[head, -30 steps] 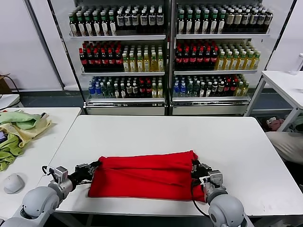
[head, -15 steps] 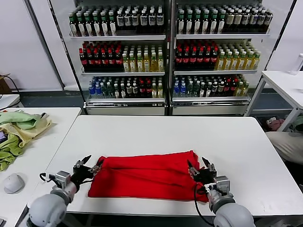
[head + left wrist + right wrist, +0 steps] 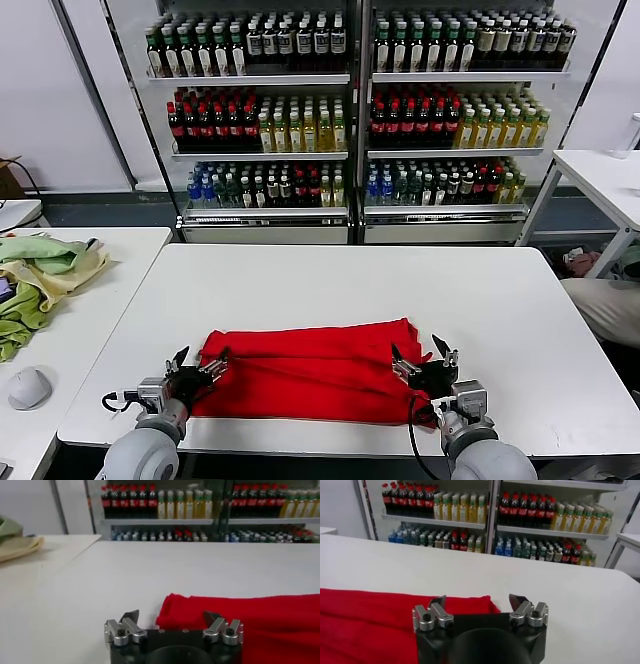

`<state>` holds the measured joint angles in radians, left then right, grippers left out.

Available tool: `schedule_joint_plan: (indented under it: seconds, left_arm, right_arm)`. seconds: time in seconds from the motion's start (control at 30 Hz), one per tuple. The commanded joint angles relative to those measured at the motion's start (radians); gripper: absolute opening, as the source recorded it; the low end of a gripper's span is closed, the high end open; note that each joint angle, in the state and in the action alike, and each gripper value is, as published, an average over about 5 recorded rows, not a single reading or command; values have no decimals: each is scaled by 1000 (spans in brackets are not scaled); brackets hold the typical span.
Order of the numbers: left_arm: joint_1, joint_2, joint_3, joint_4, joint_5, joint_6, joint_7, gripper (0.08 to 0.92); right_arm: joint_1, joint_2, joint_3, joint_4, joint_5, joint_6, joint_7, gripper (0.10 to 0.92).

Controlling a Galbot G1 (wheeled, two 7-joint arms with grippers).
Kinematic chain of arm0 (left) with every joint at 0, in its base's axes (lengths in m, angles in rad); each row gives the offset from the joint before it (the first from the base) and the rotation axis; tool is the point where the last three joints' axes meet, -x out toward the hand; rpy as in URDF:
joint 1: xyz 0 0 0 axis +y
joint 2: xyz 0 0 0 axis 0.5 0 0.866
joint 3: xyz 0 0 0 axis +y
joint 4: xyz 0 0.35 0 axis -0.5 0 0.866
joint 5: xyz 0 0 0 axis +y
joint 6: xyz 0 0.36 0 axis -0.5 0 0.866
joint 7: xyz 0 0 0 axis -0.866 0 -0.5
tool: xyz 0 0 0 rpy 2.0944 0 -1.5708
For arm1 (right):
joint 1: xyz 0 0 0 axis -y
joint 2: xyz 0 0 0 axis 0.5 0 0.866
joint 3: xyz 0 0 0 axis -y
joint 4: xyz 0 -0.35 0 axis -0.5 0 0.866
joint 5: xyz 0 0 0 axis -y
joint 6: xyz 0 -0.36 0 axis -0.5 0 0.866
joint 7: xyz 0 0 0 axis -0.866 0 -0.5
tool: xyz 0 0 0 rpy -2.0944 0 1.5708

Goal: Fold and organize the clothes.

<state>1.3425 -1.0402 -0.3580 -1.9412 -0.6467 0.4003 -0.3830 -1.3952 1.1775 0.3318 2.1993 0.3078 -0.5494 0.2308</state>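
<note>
Lying in the lower middle of the head view, the red T-shirt point(image 3: 315, 372) rests on the white table point(image 3: 340, 285) as a wide band folded lengthwise, plain side up. A second ago both grippers were clamped on its two ends; now the left gripper point(image 3: 197, 367), at the lower left, and the right gripper point(image 3: 424, 355), at the lower right, have pulled back toward the near table edge with jaws spread wide and empty. The wrist views confirm it: the left gripper point(image 3: 171, 616) and the right gripper point(image 3: 478, 600) each show open fingers with only cloth beyond them. The shirt has stayed essentially where it was. The lengthwise fold looks finished; a crosswise fold probably comes next.
</note>
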Motion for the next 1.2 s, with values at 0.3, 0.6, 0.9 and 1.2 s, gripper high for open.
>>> schedule_joint_plan:
  seconds: [0.3, 0.6, 0.9, 1.2]
  left_arm:
    - [8, -27, 7, 1, -195, 24, -75, 752]
    - [22, -39, 21, -5, -176, 9, -59, 511]
    - [0, -54, 34, 26, -37, -41, -42, 251]
    - [-15, 4, -77, -85, 144, 15, -105, 103]
  right_arm:
    - [-9, 3, -2, 7, -31, 4, -1, 823]
    - [-11, 6, -5, 6, -37, 5, -1, 823]
    - [-14, 10, -9, -2, -47, 9, -2, 823]
    - [-13, 4, 1, 12, -49, 8, 2, 823]
